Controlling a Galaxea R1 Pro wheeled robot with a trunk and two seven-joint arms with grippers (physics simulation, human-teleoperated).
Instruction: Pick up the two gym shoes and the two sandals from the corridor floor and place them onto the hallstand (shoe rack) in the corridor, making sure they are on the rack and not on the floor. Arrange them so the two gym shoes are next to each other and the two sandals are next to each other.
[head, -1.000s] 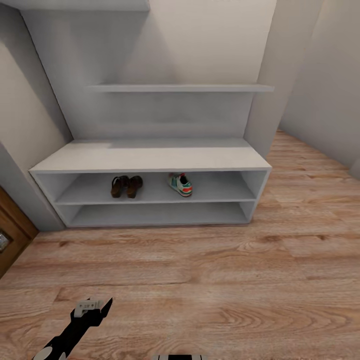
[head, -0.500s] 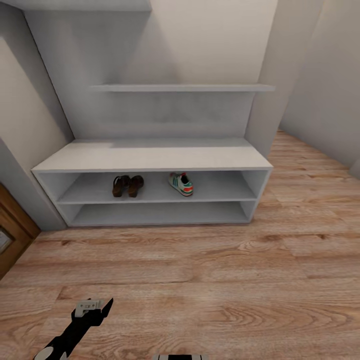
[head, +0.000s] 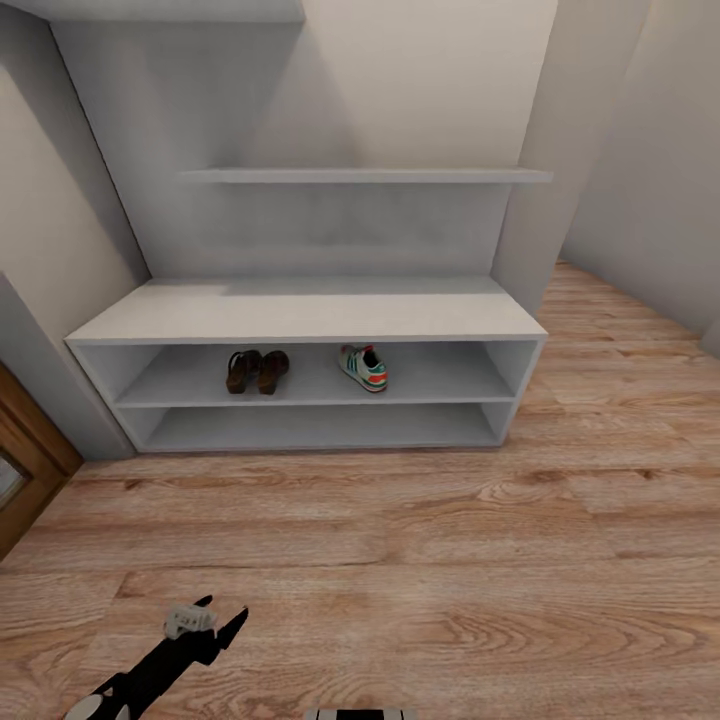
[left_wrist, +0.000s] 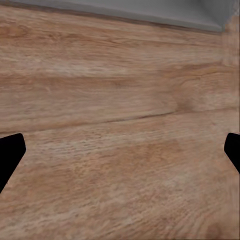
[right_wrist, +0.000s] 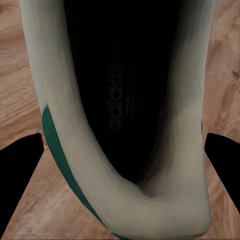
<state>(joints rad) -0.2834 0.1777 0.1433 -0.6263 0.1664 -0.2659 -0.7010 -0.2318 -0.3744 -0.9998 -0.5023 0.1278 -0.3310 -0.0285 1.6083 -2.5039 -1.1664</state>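
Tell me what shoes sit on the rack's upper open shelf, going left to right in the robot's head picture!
Left sandal → right sandal → gym shoe, all on the hallstand.

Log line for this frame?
sandals: rack | sneaker: rack | second sneaker: between right fingers | left gripper: open

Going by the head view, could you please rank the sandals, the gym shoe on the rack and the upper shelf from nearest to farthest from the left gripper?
1. Sandals, left on the top tier.
2. Gym shoe, further right.
3. Upper shelf, higher.

Left gripper is low over the floor.
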